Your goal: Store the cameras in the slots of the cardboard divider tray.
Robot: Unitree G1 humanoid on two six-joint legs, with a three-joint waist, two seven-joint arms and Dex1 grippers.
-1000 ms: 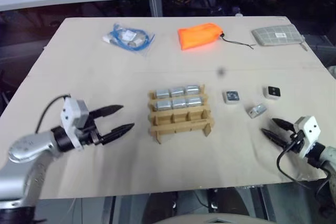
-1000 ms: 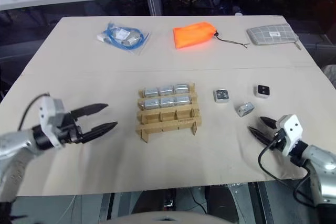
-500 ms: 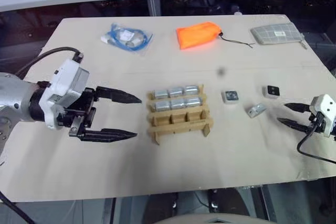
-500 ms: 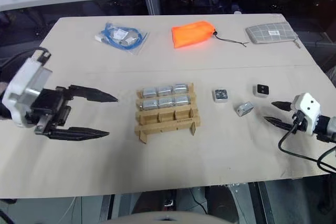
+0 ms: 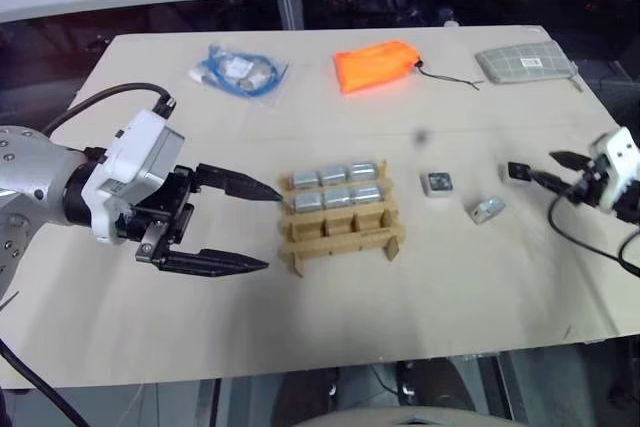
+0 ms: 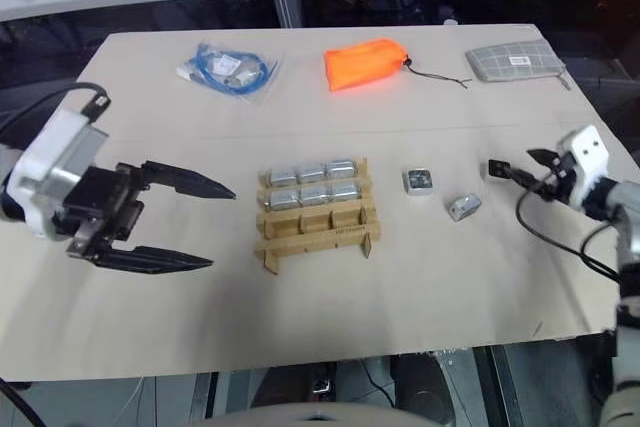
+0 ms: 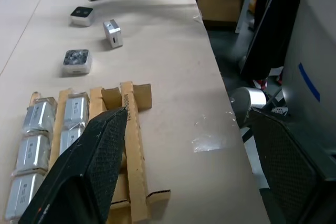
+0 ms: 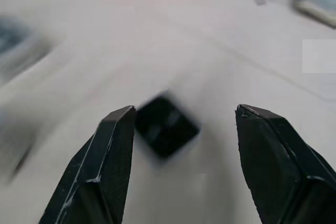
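The cardboard divider tray (image 5: 343, 230) sits mid-table. Several silver cameras (image 5: 338, 186) fill its two far rows, and its near row is empty. To its right three loose cameras lie on the table: a grey-faced one (image 5: 439, 184), a tilted silver one (image 5: 489, 209) and a black-faced one (image 5: 517, 173). My left gripper (image 5: 268, 228) hovers open just left of the tray, fingers pointing at it. My right gripper (image 5: 545, 168) is open with its fingertips right beside the black-faced camera (image 8: 166, 126), which lies just ahead between the fingers (image 8: 106, 167).
Along the table's far side lie a bagged blue cable (image 5: 240, 72), an orange drawstring bag (image 5: 378, 65) and a grey checked pouch (image 5: 526, 62). The table's right edge (image 5: 612, 277) runs close to my right arm.
My left gripper rose and swung right toward the tray, then held still. My right gripper moved forward and up to the black-faced camera.
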